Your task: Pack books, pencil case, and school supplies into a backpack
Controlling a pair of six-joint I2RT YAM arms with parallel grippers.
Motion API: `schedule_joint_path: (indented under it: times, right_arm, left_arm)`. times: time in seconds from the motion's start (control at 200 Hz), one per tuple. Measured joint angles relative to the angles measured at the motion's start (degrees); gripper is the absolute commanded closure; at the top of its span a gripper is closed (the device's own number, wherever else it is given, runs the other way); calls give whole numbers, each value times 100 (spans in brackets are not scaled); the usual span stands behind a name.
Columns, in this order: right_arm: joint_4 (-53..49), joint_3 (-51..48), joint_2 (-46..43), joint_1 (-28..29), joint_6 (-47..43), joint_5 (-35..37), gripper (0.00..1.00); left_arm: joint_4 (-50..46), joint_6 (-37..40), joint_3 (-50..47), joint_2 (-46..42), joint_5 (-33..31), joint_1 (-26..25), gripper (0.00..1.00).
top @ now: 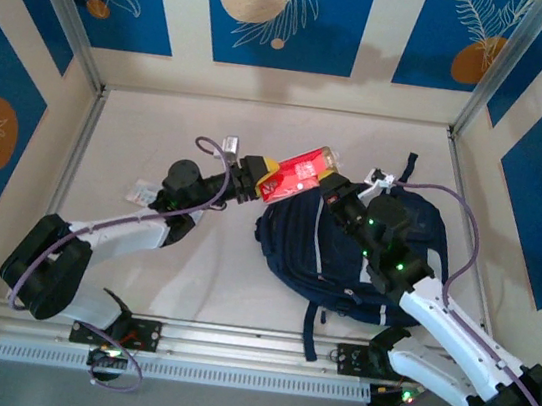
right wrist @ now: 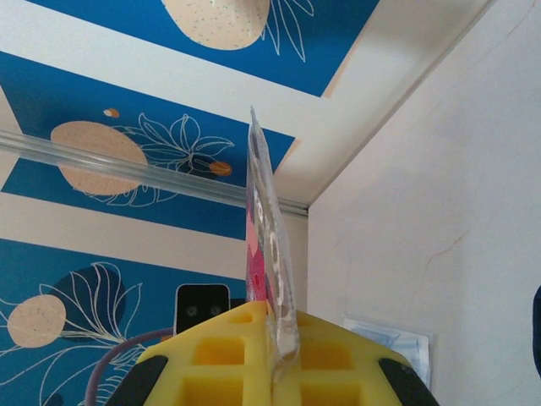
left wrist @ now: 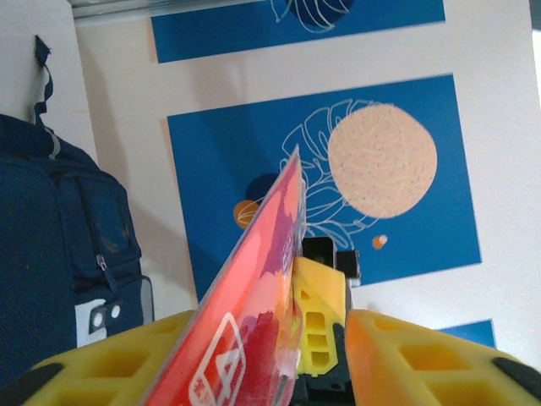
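At the left, a small white packet (top: 141, 192) lies flat on the worktop (top: 160, 127), just beside the left arm's elbow. A small white piece (top: 229, 145) further back is part of the left wrist. The left pincer (top: 257, 183) reaches rightward with its yellow fingers (left wrist: 110, 368) straddling the near end of the red packet (top: 301, 172). It is not clenched: in the left wrist view a gap shows between the packet and one finger. The packet is held in the air, flat, above the backpack's left upper corner. The right pincer (top: 330, 185) is clenched on its other end. The navy backpack (top: 287, 236) lies on the worktop under the right arm, straps trailing toward the near edge.
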Motion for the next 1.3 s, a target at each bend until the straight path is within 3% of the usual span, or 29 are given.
schedule_joint_path:
  times: [0.18,0.415,0.56,0.71,0.825,1.035,1.17,1.3]
  right_arm:
    - [140,-33,9,9,83,31,98]
    - [-348,192,61,-68,-192,-79,79]
    - [-737,214,-61,-192,-330,-216,65]
    - [-1119,142,-328,-697,-129,-793,61]
    - [-1998,365,-278,-1128,-293,-1456,59]
    - [-4127,1746,374,-1196,-1631,-2155,58]
    - [-5281,2295,861,-748,-2500,-2028,57]
    - [-6371,2837,1541,90,-3178,-1123,49]
  left_arm:
    - [81,-22,13,59,11,-37,86]
    - [343,-74,13,164,37,-20,96]
    - [426,-70,-46,153,66,70,98]
    - [144,96,-236,-127,162,278,97]
    - [-815,651,-254,-728,278,455,97]
    - [-4354,2763,621,-1777,127,496,100]
    - [-5831,3665,874,-2133,-284,496,100]
    - [-6684,4103,802,-2365,-621,496,100]
